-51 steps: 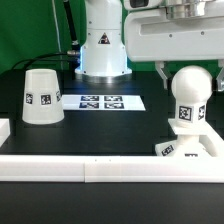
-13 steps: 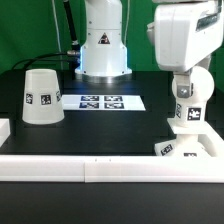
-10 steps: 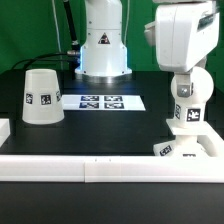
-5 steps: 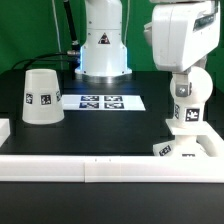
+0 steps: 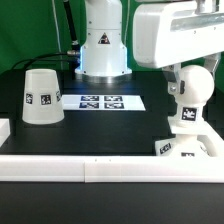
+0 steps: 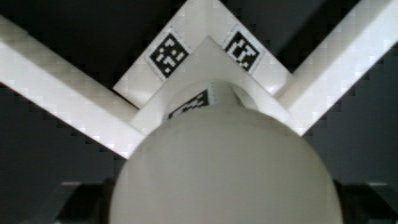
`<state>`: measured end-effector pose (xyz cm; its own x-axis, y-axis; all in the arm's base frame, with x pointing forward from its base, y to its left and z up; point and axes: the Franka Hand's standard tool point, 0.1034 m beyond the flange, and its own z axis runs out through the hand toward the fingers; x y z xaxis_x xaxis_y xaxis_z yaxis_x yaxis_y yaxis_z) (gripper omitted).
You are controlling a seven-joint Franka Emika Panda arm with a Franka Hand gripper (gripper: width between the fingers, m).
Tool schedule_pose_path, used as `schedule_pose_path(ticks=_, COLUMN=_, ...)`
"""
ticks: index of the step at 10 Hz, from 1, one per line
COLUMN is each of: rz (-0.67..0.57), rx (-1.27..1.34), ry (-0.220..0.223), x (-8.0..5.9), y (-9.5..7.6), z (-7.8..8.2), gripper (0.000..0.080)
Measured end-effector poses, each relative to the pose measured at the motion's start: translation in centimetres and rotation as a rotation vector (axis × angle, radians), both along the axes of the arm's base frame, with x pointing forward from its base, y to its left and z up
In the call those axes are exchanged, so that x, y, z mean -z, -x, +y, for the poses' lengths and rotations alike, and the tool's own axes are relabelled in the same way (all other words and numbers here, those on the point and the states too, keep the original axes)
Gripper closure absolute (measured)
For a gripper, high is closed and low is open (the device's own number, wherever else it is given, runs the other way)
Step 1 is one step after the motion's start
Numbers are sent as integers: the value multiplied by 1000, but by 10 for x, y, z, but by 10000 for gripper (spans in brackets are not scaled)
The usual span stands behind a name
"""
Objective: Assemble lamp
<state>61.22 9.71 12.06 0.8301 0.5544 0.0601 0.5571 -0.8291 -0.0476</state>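
The white ball-shaped bulb [image 5: 192, 100] stands neck-down on the low blocky base [image 5: 186, 149] at the exterior view's right, leaning slightly. My gripper [image 5: 190, 80] reaches down from the big white hand and is shut on the bulb's ball, with a dark finger [image 5: 172, 86] showing beside it. In the wrist view the bulb [image 6: 217, 160] fills the middle, dark fingers [image 6: 80, 200] sit against its sides, and the tagged base [image 6: 199, 60] lies beyond it. The cone shade [image 5: 41, 96] stands alone, wide end down, at the exterior view's left.
The marker board [image 5: 100, 101] lies flat in the middle of the black table. White rail-like border blocks [image 5: 90, 168] run along the front edge and meet in a corner at the front right. The arm's white pedestal [image 5: 103, 45] stands at the back.
The hand came down onto the bulb earlier and has now turned about it, its wide body swinging across the top. The bulb leans a little more; shade and base have not moved.
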Motion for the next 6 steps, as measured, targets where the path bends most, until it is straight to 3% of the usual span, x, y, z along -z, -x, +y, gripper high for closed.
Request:
schedule_pose_path(ticks=4, rz=7, rx=271, ry=-4, x=-5, y=-3, z=-5, gripper=222)
schedule_pose_path(ticks=6, rz=11, rx=311, ry=-5, x=-4, y=-3, z=-6, gripper=179)
